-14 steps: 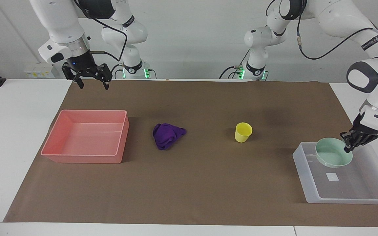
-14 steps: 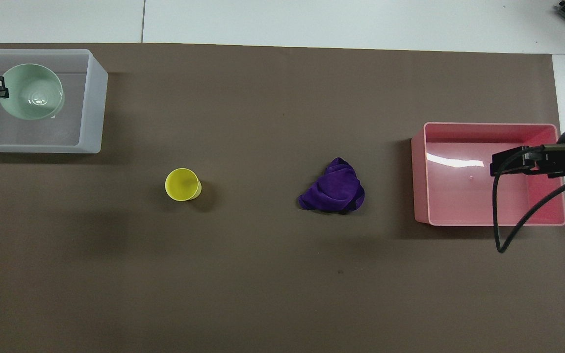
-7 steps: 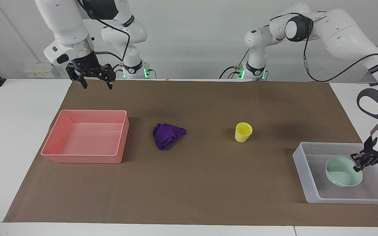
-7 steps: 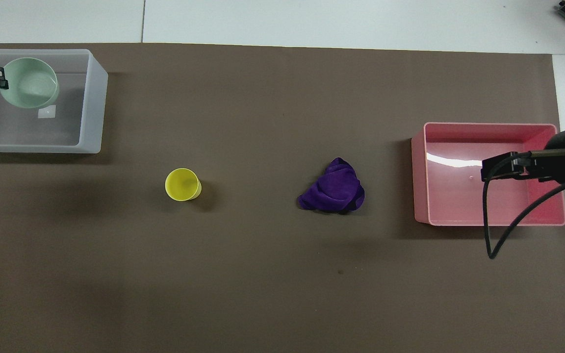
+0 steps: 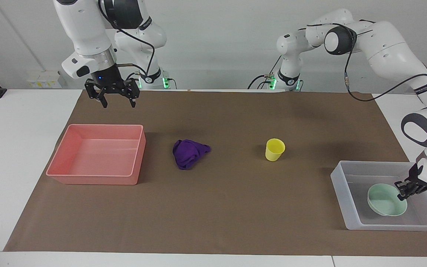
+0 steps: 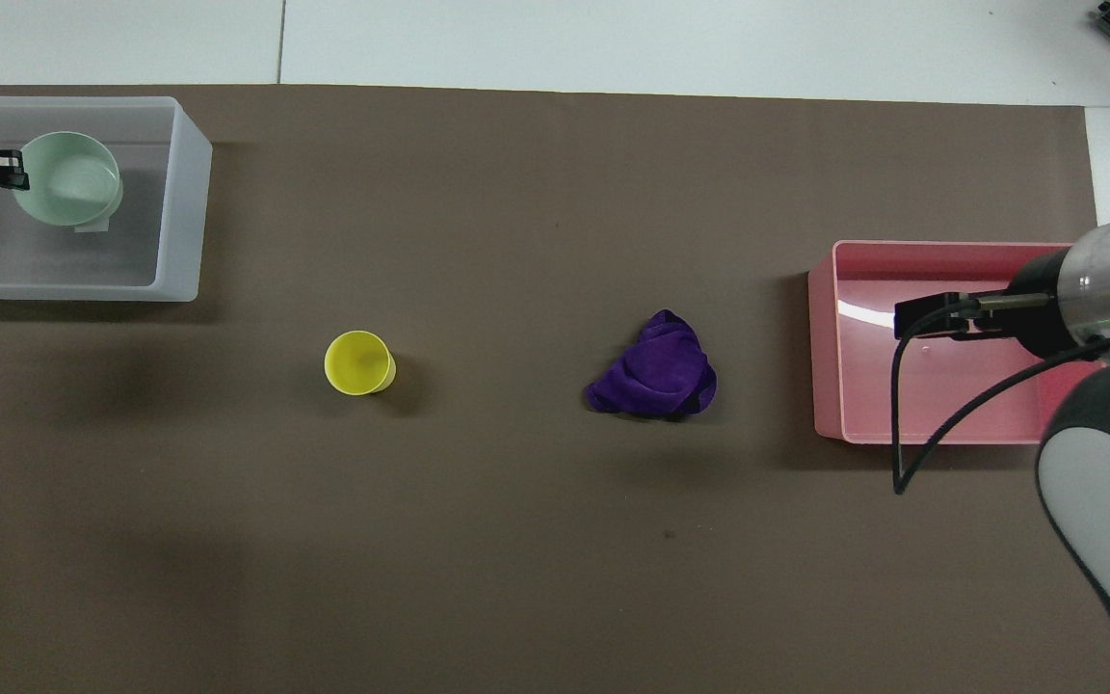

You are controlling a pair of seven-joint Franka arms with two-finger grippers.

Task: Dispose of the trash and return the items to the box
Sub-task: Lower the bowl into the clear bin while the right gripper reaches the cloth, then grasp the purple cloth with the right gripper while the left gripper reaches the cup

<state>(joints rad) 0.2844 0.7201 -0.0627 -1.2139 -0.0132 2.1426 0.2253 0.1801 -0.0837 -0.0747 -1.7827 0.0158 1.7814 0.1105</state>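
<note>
1. Setting the bowl [image 5: 387, 200] into the box [image 5: 350, 218] is the step in hand: your left gripper [image 5: 404, 191] is down inside the box, shut on the bowl's rim, and the bowl looks to be resting on or just above the box floor, a little tilted.
2. I judge the next move to be a release, then a straight lift clear of the box walls.
3. Your right gripper [image 5: 116, 101] hangs in the air with its fingers spread wide and nothing between them; the pink bin [image 5: 69, 150] lies just below it in the facing view.
4. Toward the table's middle from that gripper lies the cloth [image 5: 189, 152], a soft, wrinkled purple wad, not yet binned.
5. Between the cloth and the left gripper stands the cup [image 5: 274, 149], upright, yellow, smooth plastic, tapering downward, well apart from both.
6. Box: translucent, low-walled, rectangular. Bowl: mint-green, shallow, round, smooth.
</note>
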